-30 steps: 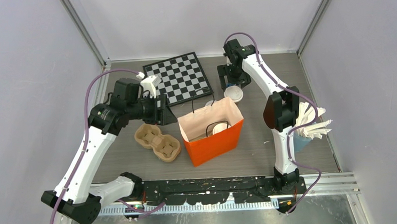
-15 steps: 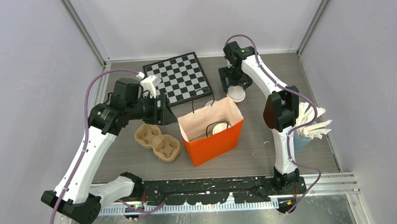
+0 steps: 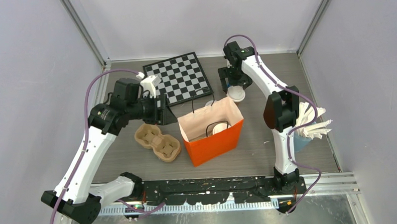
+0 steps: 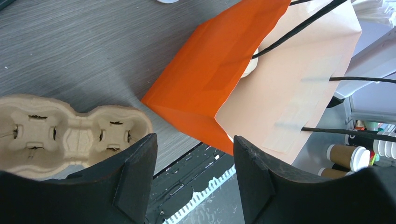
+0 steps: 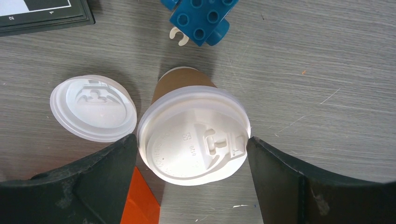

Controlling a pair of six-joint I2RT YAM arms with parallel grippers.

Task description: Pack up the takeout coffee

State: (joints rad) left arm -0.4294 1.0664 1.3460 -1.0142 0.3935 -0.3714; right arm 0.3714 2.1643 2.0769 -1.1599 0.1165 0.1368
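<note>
A brown paper takeout coffee cup with a white lid [image 5: 193,140] stands on the table behind the orange bag [image 3: 212,136]. My right gripper [image 5: 193,145] is open and straddles it, one finger close on each side of the lid rim. From above, this cup [image 3: 236,94] sits just under the right gripper [image 3: 234,85]. Another white lid [image 3: 220,128] shows inside the bag. My left gripper [image 3: 162,109] hangs open and empty between the pulp cup tray [image 3: 157,142] and the bag. In the left wrist view that gripper [image 4: 194,172] is above the tray [image 4: 65,135] and bag [image 4: 219,84].
A second white lid [image 5: 93,108] lies just left of the cup, with a blue toy block [image 5: 201,21] behind it. The chessboard [image 3: 182,76] lies at the back. A pale tumbler with white wrappers [image 3: 309,128] stands at the right. More lidded cups [image 4: 348,156] show beyond the table's front edge.
The right gripper has come slightly nearer and lower, so that it stands around the cup. The left arm has not moved.
</note>
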